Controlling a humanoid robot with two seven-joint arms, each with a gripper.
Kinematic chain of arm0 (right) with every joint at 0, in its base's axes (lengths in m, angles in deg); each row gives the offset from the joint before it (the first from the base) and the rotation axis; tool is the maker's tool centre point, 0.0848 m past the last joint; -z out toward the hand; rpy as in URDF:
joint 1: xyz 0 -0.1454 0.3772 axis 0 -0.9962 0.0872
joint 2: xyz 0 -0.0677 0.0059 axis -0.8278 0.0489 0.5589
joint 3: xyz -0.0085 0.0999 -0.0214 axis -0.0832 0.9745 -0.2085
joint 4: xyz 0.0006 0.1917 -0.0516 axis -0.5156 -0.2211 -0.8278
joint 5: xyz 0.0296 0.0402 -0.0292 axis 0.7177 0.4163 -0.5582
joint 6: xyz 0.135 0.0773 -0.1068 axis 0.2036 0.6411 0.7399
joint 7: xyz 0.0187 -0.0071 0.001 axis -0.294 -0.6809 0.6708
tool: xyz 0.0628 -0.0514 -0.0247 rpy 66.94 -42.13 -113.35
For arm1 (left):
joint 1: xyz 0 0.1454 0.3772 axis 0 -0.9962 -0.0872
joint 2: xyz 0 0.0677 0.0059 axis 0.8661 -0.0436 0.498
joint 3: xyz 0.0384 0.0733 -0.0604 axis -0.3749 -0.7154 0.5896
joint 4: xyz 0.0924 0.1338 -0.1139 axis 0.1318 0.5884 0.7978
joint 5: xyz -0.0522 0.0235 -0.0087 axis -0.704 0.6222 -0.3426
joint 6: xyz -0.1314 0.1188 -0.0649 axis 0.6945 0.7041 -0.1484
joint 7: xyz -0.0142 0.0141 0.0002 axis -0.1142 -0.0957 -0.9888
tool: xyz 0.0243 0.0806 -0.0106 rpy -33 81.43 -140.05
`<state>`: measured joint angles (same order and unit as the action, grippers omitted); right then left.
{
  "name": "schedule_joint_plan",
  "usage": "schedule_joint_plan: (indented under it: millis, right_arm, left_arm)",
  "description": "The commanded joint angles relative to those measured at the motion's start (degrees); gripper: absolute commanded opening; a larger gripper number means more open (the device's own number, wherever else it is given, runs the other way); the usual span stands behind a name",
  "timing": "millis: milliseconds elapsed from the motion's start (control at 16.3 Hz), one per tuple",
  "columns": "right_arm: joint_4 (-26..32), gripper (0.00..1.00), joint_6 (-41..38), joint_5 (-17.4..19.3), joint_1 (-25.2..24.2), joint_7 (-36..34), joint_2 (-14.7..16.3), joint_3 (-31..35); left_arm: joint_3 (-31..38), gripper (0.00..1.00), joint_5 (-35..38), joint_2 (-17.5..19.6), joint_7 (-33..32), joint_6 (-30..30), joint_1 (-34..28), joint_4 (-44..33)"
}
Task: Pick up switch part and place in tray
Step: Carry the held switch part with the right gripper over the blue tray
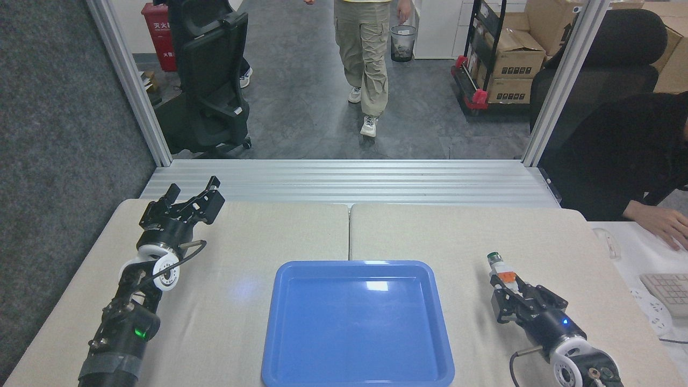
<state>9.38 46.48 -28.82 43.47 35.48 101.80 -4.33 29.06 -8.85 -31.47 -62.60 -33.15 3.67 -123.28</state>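
Your right gripper [509,293] has its fingers closed tight on the switch part [500,271], pinching the white base end. The rest of the part pokes out past the fingertips, orange band just clear of them, green-topped cap at the very far tip, pointing away from you and a touch to the left. I cannot tell from this angle whether the part rides above the table [457,236] or brushes it.

The tray [357,371] sits off to the left of those fingers, near but apart from them, its right rim facing the gripper across a strip of bare tabletop. The glossy blue floor shows only a light reflection.

Your left gripper [192,198] is well away on the far side of the tray, up near the table's back left corner. Its fingers are spread apart with a clear gap between them and nothing in that gap.

Beyond the table, a person in khaki trousers [368,59] is on the grey floor, with a black office chair [207,80] to the left. On your right, a hand [664,226] rests on the neighbouring white desk beside a keyboard [669,293].
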Motion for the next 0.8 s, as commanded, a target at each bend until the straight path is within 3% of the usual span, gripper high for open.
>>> schedule_joint_plan:
  millis: [0, 123, 491, 614, 737]
  right_arm:
    - [27.5, 0.00, 0.7, -2.3, -6.2, 4.1, -11.2, 0.2]
    - [27.5, 0.00, 0.8, -6.3, -9.5, 4.1, -12.9, -4.0]
    - [27.3, 0.00, 0.0, -6.7, -16.2, 4.0, -12.2, -12.4]
    - [26.7, 0.00, 4.8, -8.7, -15.8, 4.1, -12.9, -13.6]
    - [24.8, 0.00, 14.2, -9.4, -12.3, 4.4, -13.2, -14.2]
  left_arm:
    - [-1.3, 1.00, 0.0, 0.0, 0.0, 0.0, 0.0, 0.0]
    - [-1.3, 1.00, 0.0, 0.0, 0.0, 0.0, 0.0, 0.0]
    - [-1.3, 1.00, 0.0, 0.0, 0.0, 0.0, 0.0, 0.0]
    - [-1.3, 1.00, 0.0, 0.0, 0.0, 0.0, 0.0, 0.0]
    - [-1.3, 1.00, 0.0, 0.0, 0.0, 0.0, 0.0, 0.0]
